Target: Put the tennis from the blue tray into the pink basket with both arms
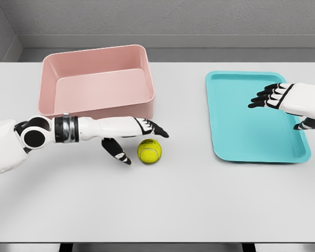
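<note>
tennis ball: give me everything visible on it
The tennis ball is yellow-green with a fuzzy, felt-like look and a faint pale seam curving across it. It appears whole and round. It sits on the white table, just in front of the pink basket near its right front corner, not inside it, and well left of the blue tray. The left hand is open around it, fingers above and thumb to its left; contact cannot be told.
</note>
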